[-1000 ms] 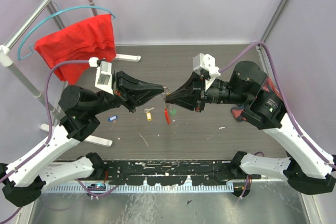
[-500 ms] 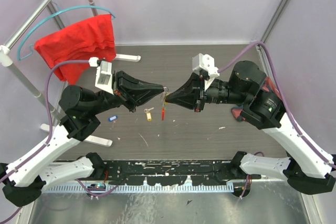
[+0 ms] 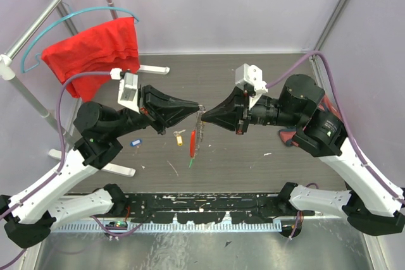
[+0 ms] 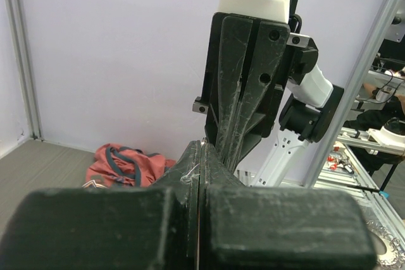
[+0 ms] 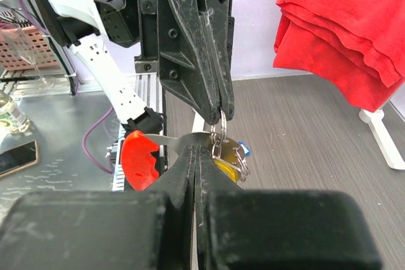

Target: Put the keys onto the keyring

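My left gripper [image 3: 198, 107] and right gripper [image 3: 205, 114] meet tip to tip above the table's middle. In the right wrist view the left gripper's fingers [image 5: 212, 86] are shut on a small metal ring [image 5: 223, 121] with a short chain below it. My right gripper [image 5: 204, 140] is shut on the thin metal part of the keyring, whose red plastic piece [image 5: 140, 159] sticks out to the left. From above, the red piece [image 3: 193, 143] hangs under the tips with a green tag [image 3: 190, 162] below it. A yellow-tagged key [image 3: 180, 138] and a blue-tagged key [image 3: 135, 143] lie on the table.
A red cloth [image 3: 95, 49] hangs on a teal hanger at the back left, by a white rack foot [image 3: 152, 69]. An orange-red bag [image 4: 126, 165] lies on the table behind the right arm. A black rail [image 3: 202, 203] runs along the near edge.
The red piece and the chain have swung left and toward the near edge. The green tag now hangs below the red piece. Both grippers have stayed tip to tip, almost in place.
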